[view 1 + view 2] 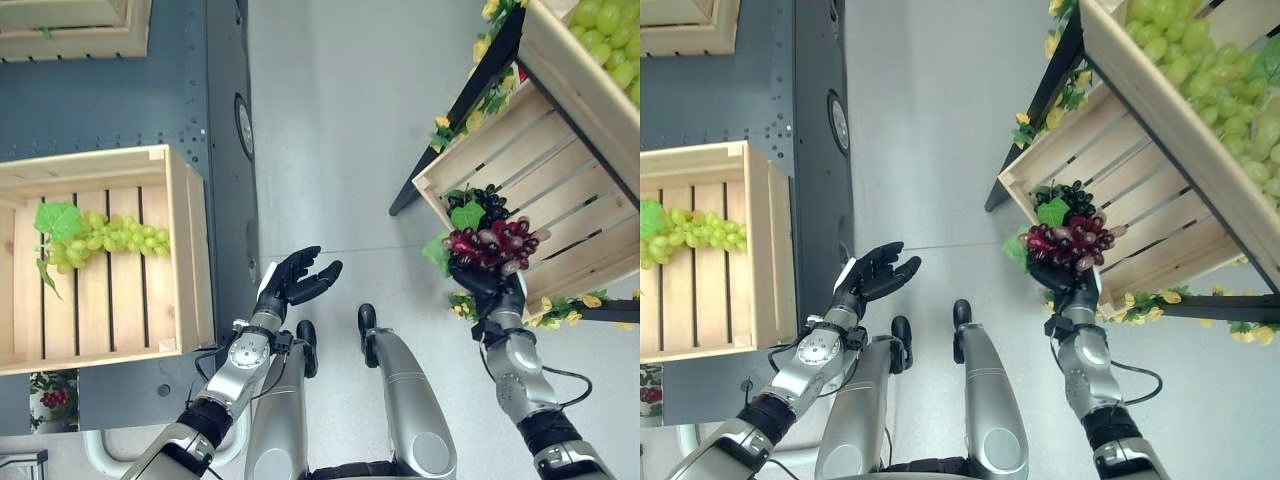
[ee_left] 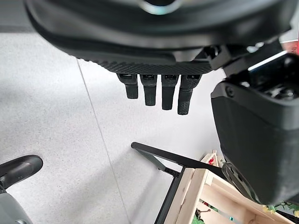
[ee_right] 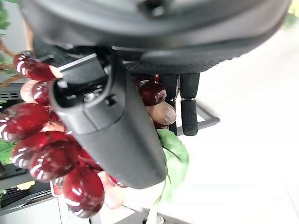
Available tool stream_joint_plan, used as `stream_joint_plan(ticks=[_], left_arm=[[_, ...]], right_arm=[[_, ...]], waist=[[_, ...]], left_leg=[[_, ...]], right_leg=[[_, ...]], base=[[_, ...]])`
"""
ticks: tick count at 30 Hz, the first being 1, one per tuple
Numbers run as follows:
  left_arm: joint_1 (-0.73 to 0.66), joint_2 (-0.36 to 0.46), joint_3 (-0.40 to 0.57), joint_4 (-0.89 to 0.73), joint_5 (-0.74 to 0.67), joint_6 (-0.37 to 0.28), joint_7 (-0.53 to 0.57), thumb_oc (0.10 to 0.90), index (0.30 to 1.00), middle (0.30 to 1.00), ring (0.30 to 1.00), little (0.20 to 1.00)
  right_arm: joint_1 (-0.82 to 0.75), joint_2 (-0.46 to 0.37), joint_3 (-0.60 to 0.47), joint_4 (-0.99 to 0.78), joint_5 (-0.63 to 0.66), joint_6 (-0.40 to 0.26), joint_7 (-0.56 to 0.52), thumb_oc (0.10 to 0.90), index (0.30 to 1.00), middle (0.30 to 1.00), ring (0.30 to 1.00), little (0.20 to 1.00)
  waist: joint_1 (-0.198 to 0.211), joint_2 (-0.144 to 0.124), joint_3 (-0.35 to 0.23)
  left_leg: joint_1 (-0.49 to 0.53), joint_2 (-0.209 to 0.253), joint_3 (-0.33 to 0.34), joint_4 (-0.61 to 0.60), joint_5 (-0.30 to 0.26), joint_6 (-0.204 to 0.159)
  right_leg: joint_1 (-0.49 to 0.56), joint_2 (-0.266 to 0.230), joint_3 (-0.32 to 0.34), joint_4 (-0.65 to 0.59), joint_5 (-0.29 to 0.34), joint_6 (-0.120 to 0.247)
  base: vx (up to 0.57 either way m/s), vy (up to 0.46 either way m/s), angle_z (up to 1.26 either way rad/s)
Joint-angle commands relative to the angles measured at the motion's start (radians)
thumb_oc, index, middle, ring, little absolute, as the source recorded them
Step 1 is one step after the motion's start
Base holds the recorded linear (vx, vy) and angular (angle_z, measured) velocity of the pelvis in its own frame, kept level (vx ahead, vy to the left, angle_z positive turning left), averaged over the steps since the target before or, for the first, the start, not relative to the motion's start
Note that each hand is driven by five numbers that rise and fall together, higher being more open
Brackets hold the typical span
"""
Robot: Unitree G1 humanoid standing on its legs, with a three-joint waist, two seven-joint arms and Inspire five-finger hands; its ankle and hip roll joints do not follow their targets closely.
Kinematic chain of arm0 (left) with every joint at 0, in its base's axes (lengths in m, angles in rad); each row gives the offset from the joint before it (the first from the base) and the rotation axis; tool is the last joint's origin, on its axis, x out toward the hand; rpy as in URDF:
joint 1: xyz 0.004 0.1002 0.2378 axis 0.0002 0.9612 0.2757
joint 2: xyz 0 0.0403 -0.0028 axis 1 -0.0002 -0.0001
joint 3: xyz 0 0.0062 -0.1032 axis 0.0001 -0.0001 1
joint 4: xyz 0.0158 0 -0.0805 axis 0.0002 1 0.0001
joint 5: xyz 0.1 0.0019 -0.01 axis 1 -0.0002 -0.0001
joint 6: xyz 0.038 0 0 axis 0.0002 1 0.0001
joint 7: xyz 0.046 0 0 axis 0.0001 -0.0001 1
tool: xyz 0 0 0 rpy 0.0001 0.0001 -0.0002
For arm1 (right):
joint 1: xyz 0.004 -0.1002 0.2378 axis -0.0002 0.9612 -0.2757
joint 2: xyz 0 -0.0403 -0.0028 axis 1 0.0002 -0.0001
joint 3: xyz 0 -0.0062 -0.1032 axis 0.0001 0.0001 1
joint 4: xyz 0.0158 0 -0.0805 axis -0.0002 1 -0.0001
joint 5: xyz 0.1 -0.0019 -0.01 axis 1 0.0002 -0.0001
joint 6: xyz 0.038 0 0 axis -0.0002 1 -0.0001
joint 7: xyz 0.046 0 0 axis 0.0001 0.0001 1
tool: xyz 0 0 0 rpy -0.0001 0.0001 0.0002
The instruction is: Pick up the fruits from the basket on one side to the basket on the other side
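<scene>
Grapes: I've got my right hand curled round the dark red grape bunch at three o'clock, over the slatted wooden crate. Left hand relaxed, holding nothing. Green grape bunch lies in nine o'clock's pale wooden crate; black grapes remain.

A pale grey speckled floor lies between a dark blue-grey metal platform and a black metal stand.

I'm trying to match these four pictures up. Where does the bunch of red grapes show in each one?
Left eye view: red grapes right of centre, in the right hand.
Right eye view: right of centre, at the front edge of the sloping crate.
Left wrist view: I cannot make them out.
Right wrist view: large and close, behind the thumb.
Shared landmark: the sloping crate on its black stand.
</scene>
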Motion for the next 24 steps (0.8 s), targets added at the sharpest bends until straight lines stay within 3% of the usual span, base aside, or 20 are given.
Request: stream_joint_plan(ticks=[1, 7, 11, 18, 24], left_arm=[[-0.021, 0.022, -0.009, -0.135, 0.017, -0.057, -0.026, 0.8, 0.9, 0.9, 0.9, 0.9], [-0.017, 0.059, -0.013, -0.148, 0.019, -0.031, -0.06, 0.8, 0.9, 0.9, 0.9, 0.9], [-0.014, 0.098, -0.012, -0.163, 0.016, -0.016, -0.088, 0.8, 0.9, 0.9, 0.9, 0.9], [-0.021, 0.161, -0.006, -0.187, 0.016, 0.019, -0.112, 0.8, 0.9, 0.9, 0.9, 0.9], [-0.036, 0.181, -0.025, -0.193, 0.011, 0.021, -0.115, 0.8, 0.9, 0.9, 0.9, 0.9]], right_arm=[[-0.084, -0.126, -0.1, -0.118, 0.011, -0.061, -0.049, 0.4, 0.3, 0.3, 0.3, 0.3], [-0.148, -0.212, -0.148, -0.053, 0.051, 0.005, -0.046, 0.4, 0.3, 0.3, 0.3, 0.3], [-0.18, -0.272, -0.164, 0.019, 0.144, 0.039, 0.007, 0.4, 0.3, 0.3, 0.3, 0.3], [-0.185, -0.324, -0.186, 0.056, 0.221, 0.093, 0.053, 0.4, 0.3, 0.3, 0.3, 0.3], [-0.243, -0.388, -0.173, 0.197, 0.256, 0.185, 0.072, 0.4, 0.3, 0.3, 0.3, 0.3]], waist=[[0.02, 0.01, -0.012], [0.042, -0.011, -0.012], [0.061, -0.032, -0.012], [0.082, -0.066, -0.012], [0.098, -0.074, -0.012]], left_leg=[[-0.005, -0.055, 0.013, 0.072, -0.1, 0.002], [-0.068, -0.05, -0.006, 0.147, -0.122, 0.0], [-0.079, -0.044, -0.019, 0.165, -0.127, 0.001], [-0.123, -0.036, -0.044, 0.222, -0.143, 0.003], [-0.123, -0.036, -0.054, 0.228, -0.149, 0.002]], right_leg=[[0.05, 0.012, -0.078, 0.151, -0.098, -0.047], [0.002, 0.018, -0.095, 0.207, -0.103, -0.049], [0.0, 0.025, -0.103, 0.205, -0.092, -0.047], [-0.026, 0.028, -0.121, 0.234, -0.085, -0.041], [-0.021, 0.027, -0.127, 0.228, -0.083, -0.041]], base=[[-0.02, -0.056, 0.05], [-0.02, -0.078, 0.0], [-0.01, -0.069, 0.08], [0.01, -0.081, 0.02], [0.01, -0.052, 0.04]])
